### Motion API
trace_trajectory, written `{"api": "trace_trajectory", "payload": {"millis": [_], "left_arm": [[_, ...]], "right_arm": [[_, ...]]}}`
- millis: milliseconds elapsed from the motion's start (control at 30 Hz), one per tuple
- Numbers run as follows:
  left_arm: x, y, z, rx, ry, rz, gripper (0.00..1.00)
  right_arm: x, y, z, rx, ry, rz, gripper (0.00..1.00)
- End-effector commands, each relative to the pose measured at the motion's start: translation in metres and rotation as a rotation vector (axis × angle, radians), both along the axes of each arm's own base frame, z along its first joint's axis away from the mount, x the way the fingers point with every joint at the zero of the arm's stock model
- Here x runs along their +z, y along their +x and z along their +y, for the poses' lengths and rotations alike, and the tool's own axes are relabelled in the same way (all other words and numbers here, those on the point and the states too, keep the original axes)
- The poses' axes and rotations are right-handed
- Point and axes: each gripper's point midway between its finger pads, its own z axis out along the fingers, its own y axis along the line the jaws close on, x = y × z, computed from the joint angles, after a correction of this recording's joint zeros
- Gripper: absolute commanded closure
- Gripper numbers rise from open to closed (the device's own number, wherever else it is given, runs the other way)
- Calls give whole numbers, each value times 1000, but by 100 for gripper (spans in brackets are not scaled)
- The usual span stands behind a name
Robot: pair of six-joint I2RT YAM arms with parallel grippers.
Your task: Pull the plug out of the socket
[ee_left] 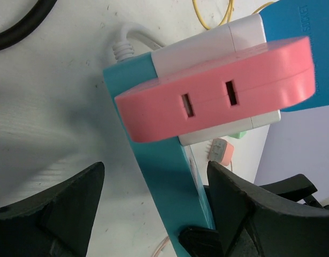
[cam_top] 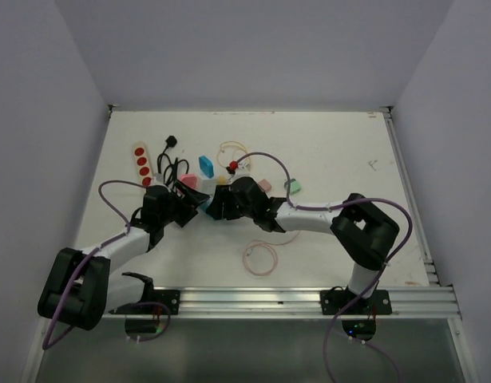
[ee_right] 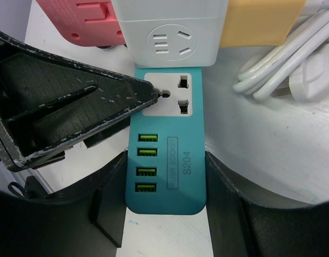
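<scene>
R gripper (ee_right: 165,179) clamped on teal socket strip (ee_right: 180,142), pads on both long sides; good anchor. Strip at table centre, L arm on its left, R arm on its right. L gripper (ee_left: 155,174) jaws apart, straddling strip, short of white cube adapter (ee_right: 169,32) w/ pink plug block (ee_left: 217,91) mated to it. Cube looks seated in strip; can't tell which joint is meant. Advice: L shd reach fwd so pads land on plug body, not strip. Grip square, pull straight along pins, no twist. Risk: whole stack lifts if R slips.

The left arm (cam_top: 121,243) and right arm (cam_top: 309,217) have white links, bulky black joints and looping purple cables (cam_top: 109,185); the black jaws look scuffed.
</scene>
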Motion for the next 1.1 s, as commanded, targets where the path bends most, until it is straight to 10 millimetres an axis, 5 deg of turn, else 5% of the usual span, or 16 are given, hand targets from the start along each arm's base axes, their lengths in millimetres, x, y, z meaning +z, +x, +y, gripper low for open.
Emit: {"api": "trace_trajectory", "payload": {"millis": [0,133,333,567,767,1067], "left_arm": [[7,9,-4,11,-18,-37,20],[2,5,-6,4,-16,-23,32],[1,2,0,-6,36,-33,63],[5,-3,4,-61,123,-75,95],[14,-5,-2,-204,213,-126,100],[20,-13,-4,-345,311,-167,100]], "right_arm": [[-2,-26,20,83,33,68,100],[-2,-30,22,101,27,65,99],[8,-34,20,117,27,57,83],[29,-45,9,138,21,54,37],[66,-37,-11,117,-47,-28,20],[96,18,-43,-55,-91,-82,19]]}}
